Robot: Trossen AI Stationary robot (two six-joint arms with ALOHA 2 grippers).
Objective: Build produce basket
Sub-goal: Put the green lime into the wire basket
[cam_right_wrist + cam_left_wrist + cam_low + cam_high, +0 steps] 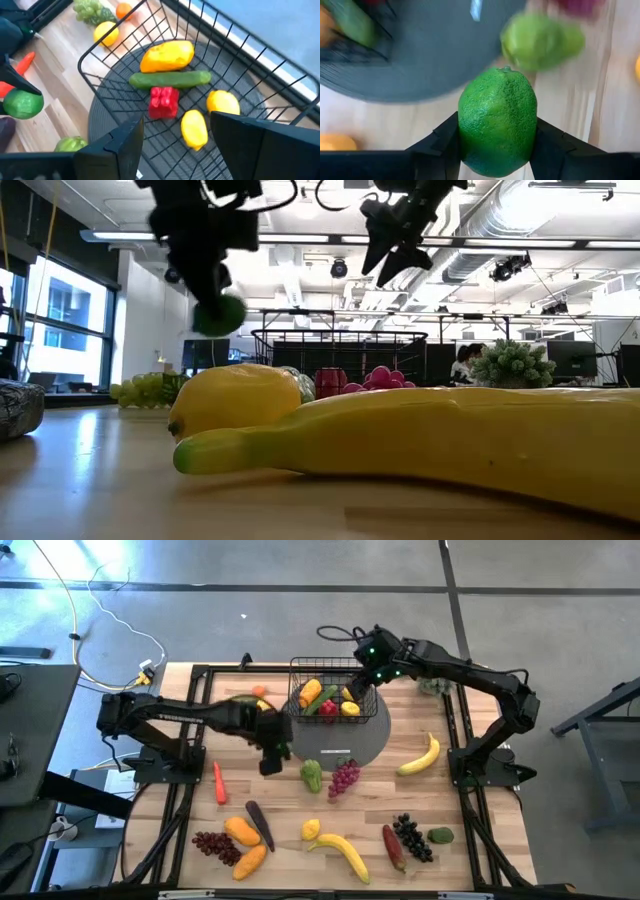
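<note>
Left gripper (497, 150) clamped across lime (497, 120) middle, lifted beside basket (335, 690); rind pebbled, rigid, looks light, unlikely to slip; right gripper (175, 135) over basket, fingers apart, empty.

Basket (325, 692) top open but right gripper (357, 692) hangs over it; bare wood betw. carrot (219, 783) & green pepper (312, 775).
</note>
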